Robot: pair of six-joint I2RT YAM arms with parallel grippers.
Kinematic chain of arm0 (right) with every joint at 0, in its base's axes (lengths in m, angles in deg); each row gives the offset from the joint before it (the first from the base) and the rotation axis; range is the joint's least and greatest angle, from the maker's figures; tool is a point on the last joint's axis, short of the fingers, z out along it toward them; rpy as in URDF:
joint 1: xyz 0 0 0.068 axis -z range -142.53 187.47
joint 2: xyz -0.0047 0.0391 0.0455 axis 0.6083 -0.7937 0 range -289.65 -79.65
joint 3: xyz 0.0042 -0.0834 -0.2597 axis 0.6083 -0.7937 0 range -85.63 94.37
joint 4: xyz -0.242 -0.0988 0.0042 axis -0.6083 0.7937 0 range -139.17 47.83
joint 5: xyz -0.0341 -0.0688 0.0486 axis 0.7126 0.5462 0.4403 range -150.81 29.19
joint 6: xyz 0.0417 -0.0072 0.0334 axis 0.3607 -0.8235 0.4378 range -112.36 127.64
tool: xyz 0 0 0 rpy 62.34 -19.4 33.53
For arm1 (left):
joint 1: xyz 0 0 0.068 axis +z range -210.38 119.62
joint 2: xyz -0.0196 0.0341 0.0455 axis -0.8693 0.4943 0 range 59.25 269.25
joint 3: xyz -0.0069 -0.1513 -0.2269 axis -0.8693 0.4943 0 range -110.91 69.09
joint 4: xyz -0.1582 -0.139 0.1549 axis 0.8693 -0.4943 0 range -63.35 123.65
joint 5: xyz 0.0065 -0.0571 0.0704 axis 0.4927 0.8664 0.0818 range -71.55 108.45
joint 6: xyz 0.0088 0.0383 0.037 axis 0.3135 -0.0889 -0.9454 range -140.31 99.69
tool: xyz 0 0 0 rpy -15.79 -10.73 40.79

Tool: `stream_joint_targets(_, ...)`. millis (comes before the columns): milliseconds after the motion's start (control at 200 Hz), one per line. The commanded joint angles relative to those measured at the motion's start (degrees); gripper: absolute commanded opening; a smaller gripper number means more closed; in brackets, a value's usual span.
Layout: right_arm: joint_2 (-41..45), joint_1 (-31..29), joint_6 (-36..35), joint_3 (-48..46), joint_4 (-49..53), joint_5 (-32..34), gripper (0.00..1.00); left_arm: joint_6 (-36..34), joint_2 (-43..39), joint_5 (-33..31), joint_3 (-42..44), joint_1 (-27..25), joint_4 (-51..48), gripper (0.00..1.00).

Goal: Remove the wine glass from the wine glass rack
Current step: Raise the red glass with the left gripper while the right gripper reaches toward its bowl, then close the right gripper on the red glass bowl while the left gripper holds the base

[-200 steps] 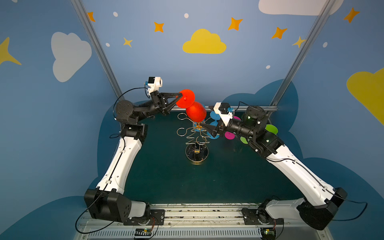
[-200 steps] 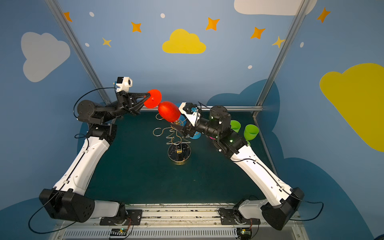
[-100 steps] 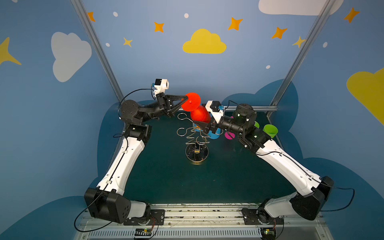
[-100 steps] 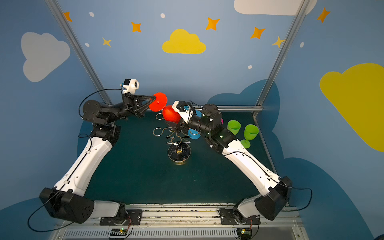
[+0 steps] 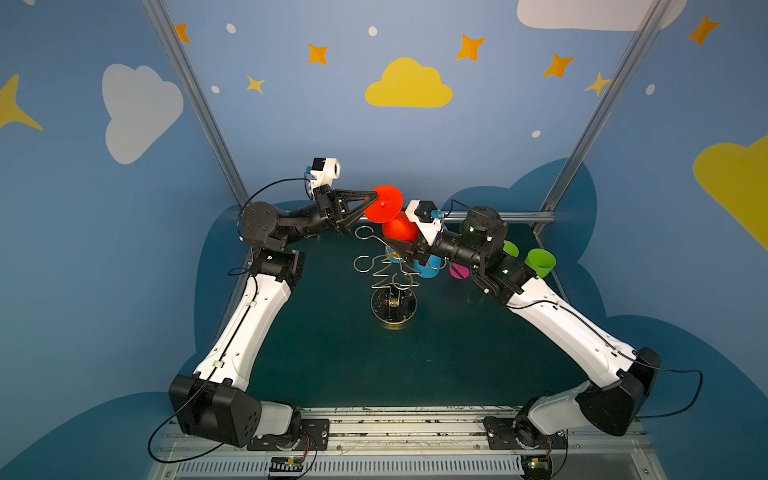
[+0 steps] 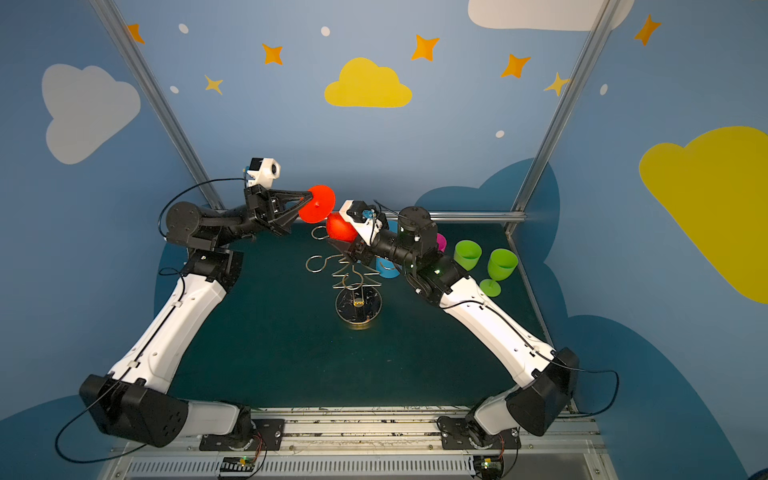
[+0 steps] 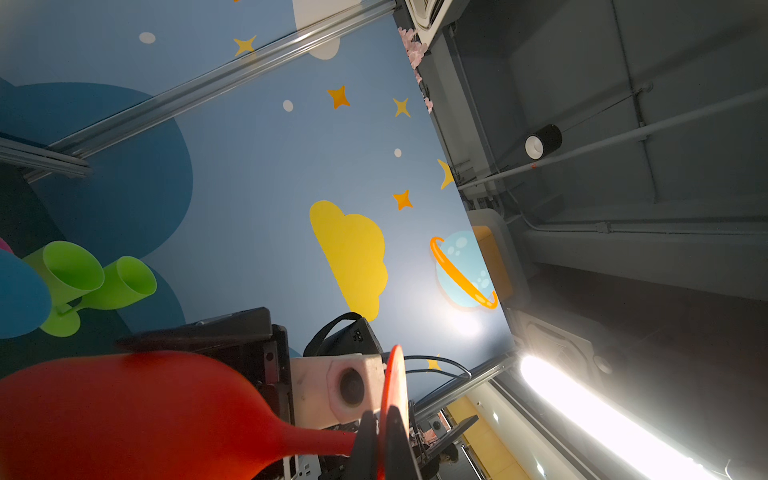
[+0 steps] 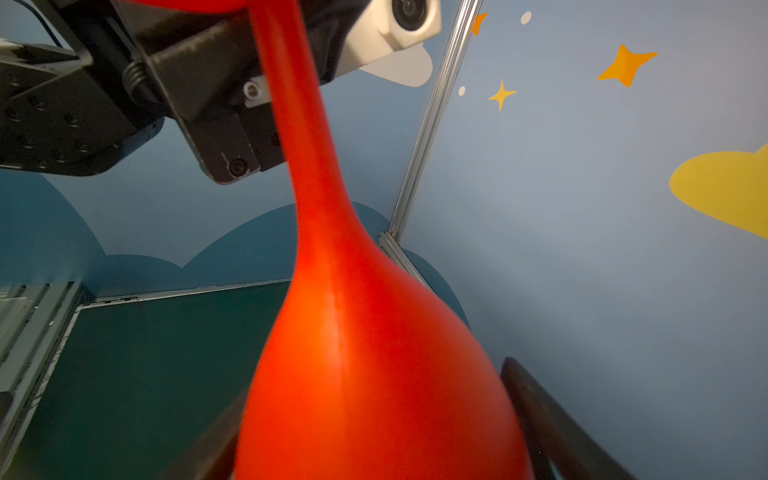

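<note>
one red plastic wine glass (image 5: pixel 398 227) hangs tilted, foot up, just above the far loops of your gold wire wine glass rack (image 5: pixel 386 305). your left gripper (image 5: pixel 371 198) pinches its foot; your right gripper (image 8: pixel 376 378) straddles the bowl, jaws wide, contact unclear.

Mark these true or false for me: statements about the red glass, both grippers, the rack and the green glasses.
1. The left gripper is shut on the red glass at its foot. True.
2. The right gripper is far from that glass. False: its fingers flank the bowl.
3. Two green glasses stand upright. True.
4. The rack lies tipped over. False: it stands upright.
</note>
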Motion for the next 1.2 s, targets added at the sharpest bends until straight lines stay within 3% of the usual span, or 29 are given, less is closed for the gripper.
stream_joint_targets(0, 0.3, -0.5, 0.9, 1.0, 0.6, 1.0, 0.68, 0.6, -0.7, -0.6, -0.1, -0.3, 4.3, 0.03)
stream_joint_targets(145, 1.8, -0.9, 1.9, 0.5, 2.4, 2.9, 0.54, -0.3, -0.2, -1.2, 0.2, -0.3, 4.2, 0.03)
stream_joint_targets(190, 2.6, -0.9, 2.5, 0.2, 3.1, 3.5, 0.52, -1.2, -0.2, -1.8, 0.6, -0.3, 3.9, 0.07)
stream_joint_targets(275, 4.3, -0.9, 4.3, -0.4, 5.0, 4.9, 0.50, -5.0, -0.8, -2.7, 1.8, -0.2, 2.0, 0.32)
stream_joint_targets(401, 6.9, -0.8, 6.9, 0.2, 11.5, 8.6, 0.47, -14.1, -2.5, -4.8, 3.3, -0.1, -4.5, 0.60)
stream_joint_targets(446, 8.0, -0.8, 7.9, 0.6, 14.6, 10.1, 0.45, -18.6, -3.3, -6.1, 3.8, -0.1, -6.4, 0.65)
stream_joint_targets(536, 10.6, -0.7, 9.5, 0.8, 20.5, 12.5, 0.43, -30.8, -5.4, -10.1, 4.8, -0.3, -12.7, 0.66)
stream_joint_targets(701, 14.2, -0.4, 14.0, 1.5, 31.7, 17.2, 0.43, -60.5, -8.4, -18.4, 7.2, -3.5, -21.7, 0.64)
stream_joint_targets(951, 14.2, -0.5, 16.1, 6.8, 44.5, 17.3, 0.39, -95.8, -12.4, -30.3, 15.4, -10.1, -16.1, 0.61)
stream_joint_targets(1056, 13.9, -0.5, 16.4, 7.3, 45.4, 17.5, 0.39, -106.4, -12.3, -30.6, 17.8, -12.3, -11.3, 0.59)
stream_joint_targets(1191, 12.0, -0.5, 16.5, 9.1, 47.4, 16.7, 0.38, -114.0, -11.4, -27.1, 17.7, -13.7, -10.8, 0.57)
